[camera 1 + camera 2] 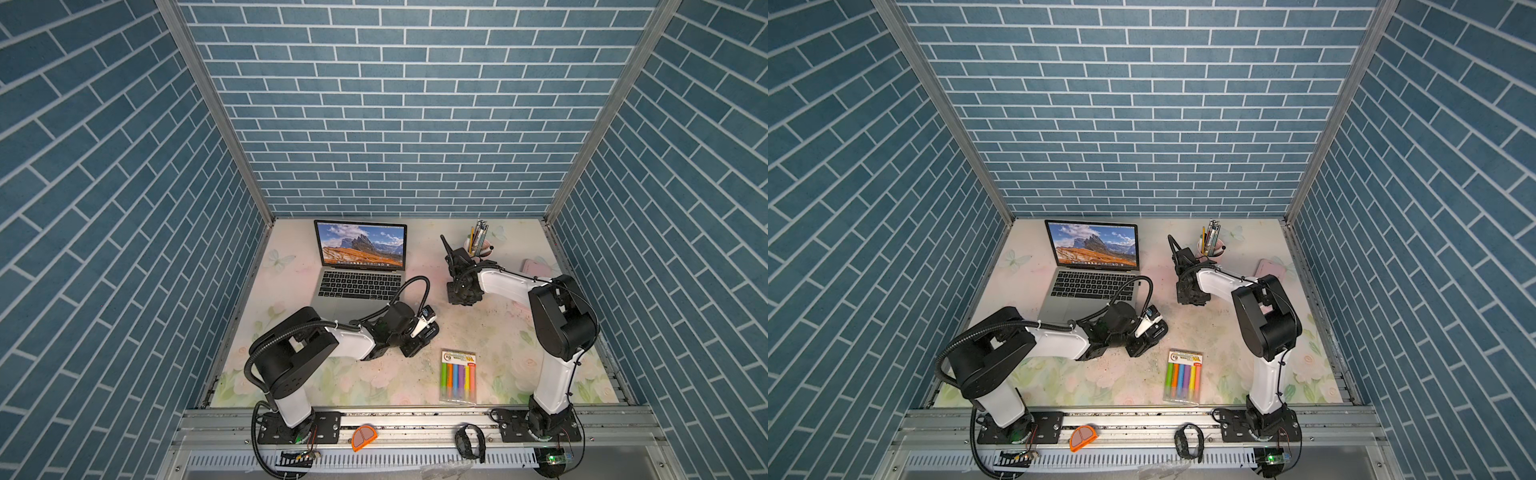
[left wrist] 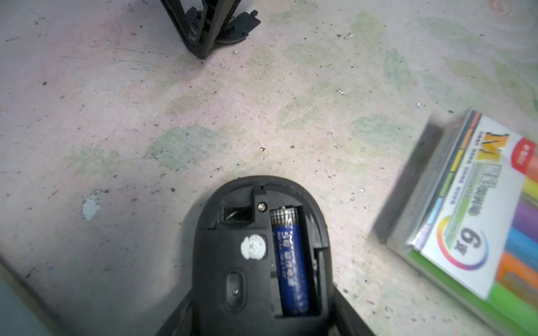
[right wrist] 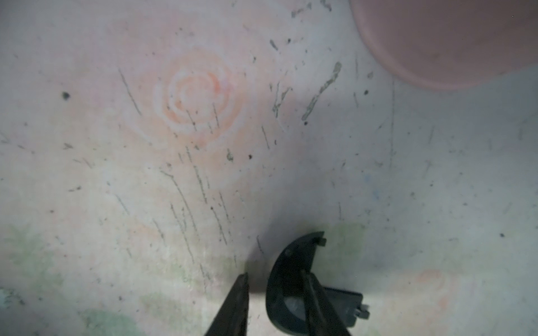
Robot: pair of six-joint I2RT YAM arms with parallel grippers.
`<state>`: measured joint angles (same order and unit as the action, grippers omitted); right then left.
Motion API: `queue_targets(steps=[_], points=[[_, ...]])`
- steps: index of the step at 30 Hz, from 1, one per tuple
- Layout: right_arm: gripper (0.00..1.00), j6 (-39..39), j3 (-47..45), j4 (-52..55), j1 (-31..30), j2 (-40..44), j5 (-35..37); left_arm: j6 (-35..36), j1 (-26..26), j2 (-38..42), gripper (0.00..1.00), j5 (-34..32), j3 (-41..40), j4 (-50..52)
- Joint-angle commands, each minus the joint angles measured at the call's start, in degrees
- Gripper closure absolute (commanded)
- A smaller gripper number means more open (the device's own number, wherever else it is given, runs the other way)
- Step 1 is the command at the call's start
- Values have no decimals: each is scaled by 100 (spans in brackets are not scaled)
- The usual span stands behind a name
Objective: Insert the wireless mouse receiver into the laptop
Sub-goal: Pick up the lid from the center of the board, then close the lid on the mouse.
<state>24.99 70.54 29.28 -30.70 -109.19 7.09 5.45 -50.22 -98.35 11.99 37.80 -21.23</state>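
Note:
The laptop (image 1: 361, 270) (image 1: 1096, 270) stands open at the back left, its screen lit. My left gripper (image 1: 424, 328) (image 2: 262, 320) is shut on a black mouse (image 2: 233, 261) held belly-up, just right of the laptop's front corner. The mouse's compartment is uncovered, showing a blue battery (image 2: 289, 261) and a small dark slot (image 2: 235, 216). The wireless mouse receiver is hidden. My right gripper (image 1: 459, 301) (image 3: 273, 275) points down at the mat, jaws apart. The black battery cover (image 3: 294, 256) (image 2: 241, 26) lies flat on the mat, partly under one finger.
A pack of highlighters (image 1: 458, 376) (image 2: 471, 218) lies at the front centre. A pen cup (image 1: 478, 245) stands behind the right gripper, with a pink slab (image 1: 536, 266) (image 3: 451, 37) to its right. Blue brick walls enclose three sides.

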Motion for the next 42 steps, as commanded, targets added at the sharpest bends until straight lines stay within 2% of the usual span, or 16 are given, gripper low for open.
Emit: queue_targets(steps=[1, 8, 15, 18, 24, 30, 35, 42], points=[[68, -69, 108, 120, -6, -142, 226, -128, 29, 114, 51, -40, -115, 176], [81, -178, 149, 202, -15, -249, 329, -151, 29, 278, 51, -89, -159, 223], [100, -433, -34, 142, -32, 240, 247, -115, 29, 516, 51, -153, -91, 381], [100, -550, -108, 153, -24, 572, 15, -131, 29, 603, 51, -174, -63, 388], [100, -702, -281, 218, 67, 1523, -908, -203, 29, 713, 51, -396, -115, 168], [100, -750, -502, 693, 312, 2617, -1928, -212, 29, 804, 51, -182, -87, -27], [100, -652, -366, 1233, 354, 3044, -2863, -91, 38, 895, 51, -114, 5, -24], [100, -29, -647, 824, 354, 3395, -4343, -22, 138, 1018, 53, 351, 153, -77]])
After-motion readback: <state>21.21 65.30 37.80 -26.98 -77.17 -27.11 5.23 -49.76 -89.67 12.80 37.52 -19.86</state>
